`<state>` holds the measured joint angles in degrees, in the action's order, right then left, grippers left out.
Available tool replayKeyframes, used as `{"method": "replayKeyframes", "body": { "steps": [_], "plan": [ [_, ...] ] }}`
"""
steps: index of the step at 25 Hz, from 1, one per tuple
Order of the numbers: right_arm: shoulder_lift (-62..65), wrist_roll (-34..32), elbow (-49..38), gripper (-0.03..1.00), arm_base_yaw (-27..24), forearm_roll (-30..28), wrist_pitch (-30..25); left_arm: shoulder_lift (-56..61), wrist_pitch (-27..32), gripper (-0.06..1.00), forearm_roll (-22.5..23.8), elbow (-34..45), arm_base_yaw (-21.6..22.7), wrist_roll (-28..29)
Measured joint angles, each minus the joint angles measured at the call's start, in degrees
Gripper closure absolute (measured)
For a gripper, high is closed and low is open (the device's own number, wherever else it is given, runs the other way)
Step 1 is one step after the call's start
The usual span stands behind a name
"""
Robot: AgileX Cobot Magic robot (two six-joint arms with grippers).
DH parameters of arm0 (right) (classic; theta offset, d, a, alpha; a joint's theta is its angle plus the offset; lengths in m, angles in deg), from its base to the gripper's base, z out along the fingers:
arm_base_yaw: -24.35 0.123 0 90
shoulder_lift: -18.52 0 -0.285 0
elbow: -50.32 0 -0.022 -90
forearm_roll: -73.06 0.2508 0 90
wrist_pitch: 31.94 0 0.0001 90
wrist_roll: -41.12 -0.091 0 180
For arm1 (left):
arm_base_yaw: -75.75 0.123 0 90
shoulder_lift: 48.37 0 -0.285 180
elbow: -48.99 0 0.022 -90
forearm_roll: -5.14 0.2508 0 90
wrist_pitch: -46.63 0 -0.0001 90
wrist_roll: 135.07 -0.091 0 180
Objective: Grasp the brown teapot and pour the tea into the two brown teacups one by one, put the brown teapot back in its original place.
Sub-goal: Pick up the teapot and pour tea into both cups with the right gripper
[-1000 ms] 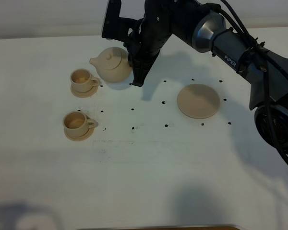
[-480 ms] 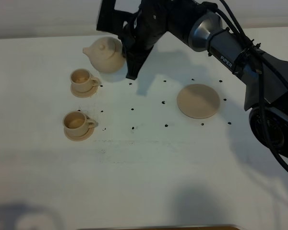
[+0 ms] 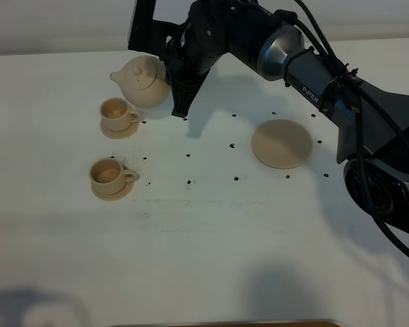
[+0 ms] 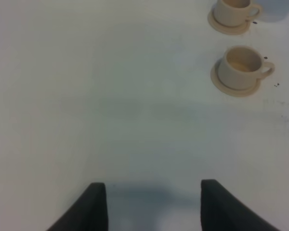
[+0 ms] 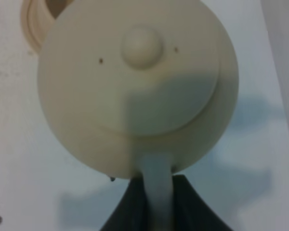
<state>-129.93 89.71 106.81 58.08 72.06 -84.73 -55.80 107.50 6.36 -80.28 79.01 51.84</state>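
Note:
The brown teapot (image 3: 143, 80) hangs above the table just behind the far teacup (image 3: 117, 110), its spout pointing left. My right gripper (image 3: 176, 88) is shut on its loop handle; the right wrist view shows the teapot lid (image 5: 135, 86) from above, with the handle (image 5: 156, 190) pinched in the gripper (image 5: 156, 207). The near teacup (image 3: 109, 174) stands on its saucer in front of the far one. Both cups (image 4: 233, 8) (image 4: 241, 67) also show in the left wrist view. My left gripper (image 4: 153, 207) hovers open over bare table, holding nothing. The wide saucer (image 3: 281, 144), the original place, lies bare at the right.
Small dark specks (image 3: 189, 155) dot the white tabletop (image 3: 211, 231) between the cups and the wide saucer. The right arm (image 3: 307, 61) stretches across from the right side over the table's back half.
The right gripper has carried the teapot to the left and toward the table's back, from beside the far teacup to behind it. Cups and wide saucer have not moved.

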Motion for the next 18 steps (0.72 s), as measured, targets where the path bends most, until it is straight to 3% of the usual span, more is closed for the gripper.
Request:
{"method": "replayKeyframes", "body": {
  "steps": [18],
  "plan": [
    [-3.6,-0.9,0.0,0.88,0.7,-5.4,2.8,0.0,0.0,0.44,0.0,0.0,0.0,0.0]
  ]
}}
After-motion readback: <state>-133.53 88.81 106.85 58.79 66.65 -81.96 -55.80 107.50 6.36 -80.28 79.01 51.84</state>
